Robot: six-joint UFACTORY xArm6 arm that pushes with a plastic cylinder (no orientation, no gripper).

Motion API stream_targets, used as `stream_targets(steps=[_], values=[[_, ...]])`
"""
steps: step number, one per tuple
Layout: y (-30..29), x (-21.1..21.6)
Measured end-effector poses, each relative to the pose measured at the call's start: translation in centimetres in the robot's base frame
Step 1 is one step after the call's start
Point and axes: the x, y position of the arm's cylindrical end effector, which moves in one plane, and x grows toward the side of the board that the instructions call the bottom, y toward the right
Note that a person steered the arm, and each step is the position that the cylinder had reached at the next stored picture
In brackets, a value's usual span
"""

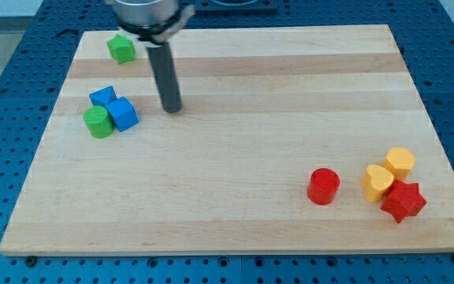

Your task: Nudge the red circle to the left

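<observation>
The red circle (322, 186) is a short red cylinder standing on the wooden board (235, 150) at the view's lower right. My tip (172, 110) rests on the board in the upper left part, far to the left of and above the red circle. It stands just right of a cluster of two blue blocks and a green one.
A yellow heart (377, 182), a yellow hexagon (400, 162) and a red star (403, 200) sit just right of the red circle. Blue blocks (103, 98) (123, 114) and a green cylinder (98, 122) cluster at left. A green block (120, 49) lies at the top left.
</observation>
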Motion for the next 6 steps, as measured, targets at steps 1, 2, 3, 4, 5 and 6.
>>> stream_targets(steps=[1, 2, 3, 4, 5, 6], values=[[8.8, 1.1], [17.6, 1.2], [20.1, 3.7], [22.6, 7.9], [23.7, 11.4], [23.6, 13.8]])
